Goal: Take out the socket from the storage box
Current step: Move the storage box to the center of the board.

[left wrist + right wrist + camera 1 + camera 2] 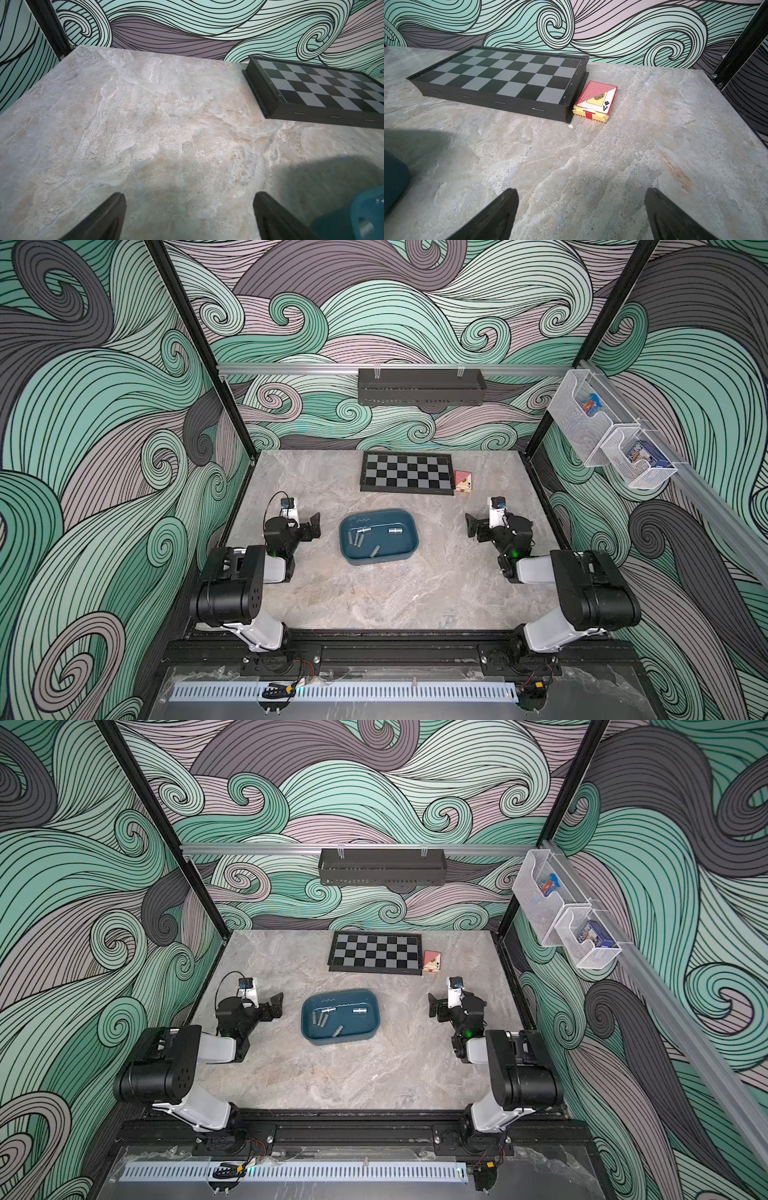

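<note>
Several silver sockets [397, 530] lie loose inside storage box [390, 547], mid-table [374, 601], in both top views. Left gripper [315, 526] and right gripper [471, 526] flank it, well apart from it, jaws spread wide, empty.

Left wrist view: jaws wide over bare table, storage box [369, 205] corner beside, chessboard [324, 91] beyond.

Right wrist view: jaws wide, nothing held; chessboard ahead, playing-card deck [598, 99] just beside its end.
</note>
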Controlling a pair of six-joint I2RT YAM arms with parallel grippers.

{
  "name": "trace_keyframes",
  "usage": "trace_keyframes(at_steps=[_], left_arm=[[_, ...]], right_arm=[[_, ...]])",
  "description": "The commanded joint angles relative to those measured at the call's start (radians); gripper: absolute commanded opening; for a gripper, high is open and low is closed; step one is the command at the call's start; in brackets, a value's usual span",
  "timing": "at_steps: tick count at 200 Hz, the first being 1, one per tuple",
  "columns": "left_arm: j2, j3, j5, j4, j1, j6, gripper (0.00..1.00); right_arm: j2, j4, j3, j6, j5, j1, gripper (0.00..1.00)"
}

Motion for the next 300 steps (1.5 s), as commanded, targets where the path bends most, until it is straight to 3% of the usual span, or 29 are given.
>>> trace_keyframes(at_steps=[1, 146, 165, 183, 197, 215, 236, 254, 282, 300], left_arm=[[-0.010, 0.027, 0.018, -0.013, 0.004, 0.014, 0.99], [-0.011, 0.030, 0.021, -0.020, 0.002, 0.020, 0.99], [-0.063, -0.022, -0.089, 0.032, -0.012, -0.005, 0.99], [-0.195, -0.067, -0.190, 0.010, -0.032, -0.010, 0.99], [-0.343, -0.066, -0.227, -0.103, -0.064, -0.003, 0.99], [-0.521, 0.003, -0.371, -0.340, -0.073, -0.255, 0.99], [-0.657, 0.124, -0.334, -0.635, -0.072, -0.293, 0.99], [-0.731, 0.251, -0.415, -0.954, -0.063, -0.504, 0.99], [-0.751, 0.366, -0.310, -1.165, -0.026, -0.518, 0.99], [-0.728, 0.425, -0.166, -1.309, -0.010, -0.519, 0.99]], right_arm=[[-0.016, 0.012, 0.005, 0.005, 0.002, -0.002, 0.99], [-0.014, 0.016, 0.005, 0.008, -0.006, -0.008, 0.99], [-0.015, 0.057, -0.016, 0.030, -0.003, -0.021, 0.99], [-0.013, 0.071, -0.022, 0.039, -0.015, -0.033, 0.99], [-0.017, 0.052, -0.015, 0.035, 0.001, -0.026, 0.99], [-0.083, -0.038, 0.002, 0.051, 0.096, -0.014, 0.99], [-0.244, -0.246, 0.048, 0.057, 0.123, -0.010, 0.99], [-0.365, -0.379, 0.095, 0.261, 0.210, -0.011, 0.99], [-0.467, -0.612, 0.166, 0.677, 0.215, -0.090, 0.99], [-0.481, -0.745, 0.238, 0.691, 0.105, -0.107, 0.99]])
